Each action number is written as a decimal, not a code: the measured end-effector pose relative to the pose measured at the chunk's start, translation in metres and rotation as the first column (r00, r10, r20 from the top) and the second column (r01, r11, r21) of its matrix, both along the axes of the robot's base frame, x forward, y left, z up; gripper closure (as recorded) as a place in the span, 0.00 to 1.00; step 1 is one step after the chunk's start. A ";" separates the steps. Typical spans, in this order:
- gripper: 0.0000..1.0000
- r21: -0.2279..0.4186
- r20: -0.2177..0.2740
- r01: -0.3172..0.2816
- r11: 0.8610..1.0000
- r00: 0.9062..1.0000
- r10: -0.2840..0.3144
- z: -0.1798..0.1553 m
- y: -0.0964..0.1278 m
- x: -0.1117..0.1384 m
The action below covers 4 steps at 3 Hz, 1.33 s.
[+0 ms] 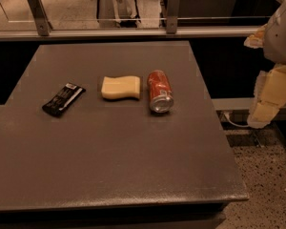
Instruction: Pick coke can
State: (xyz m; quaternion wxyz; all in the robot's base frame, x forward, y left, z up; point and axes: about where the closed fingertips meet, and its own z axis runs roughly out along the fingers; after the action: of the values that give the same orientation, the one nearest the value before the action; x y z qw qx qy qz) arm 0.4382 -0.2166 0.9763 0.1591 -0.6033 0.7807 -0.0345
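The coke can (159,90) is red with white markings and a silver end. It lies on its side near the middle of the grey table (114,161), with the silver end facing the front. My gripper (266,109) hangs at the far right of the view, off the table's right edge and well apart from the can, below the white arm (283,30). Nothing shows in the gripper.
A pale yellow block (120,87) lies just left of the can. A black snack bar (63,99) lies further left. A railing with metal posts (173,8) runs behind the table. Speckled floor (262,175) lies to the right.
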 end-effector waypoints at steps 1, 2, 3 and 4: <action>0.00 0.000 0.000 0.000 1.000 1.000 0.000 0.000 0.000 0.000; 0.00 0.015 -0.033 -0.031 0.999 0.999 0.032 -0.014 0.020 0.022; 0.00 0.011 -0.087 -0.077 0.997 0.993 0.078 -0.043 0.055 0.053; 0.00 0.017 -0.127 -0.084 0.996 0.988 0.085 -0.067 0.083 0.083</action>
State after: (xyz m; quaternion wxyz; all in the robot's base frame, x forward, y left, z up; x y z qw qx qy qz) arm 0.5214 -0.1334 0.9097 0.1139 -0.6358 0.7633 0.0155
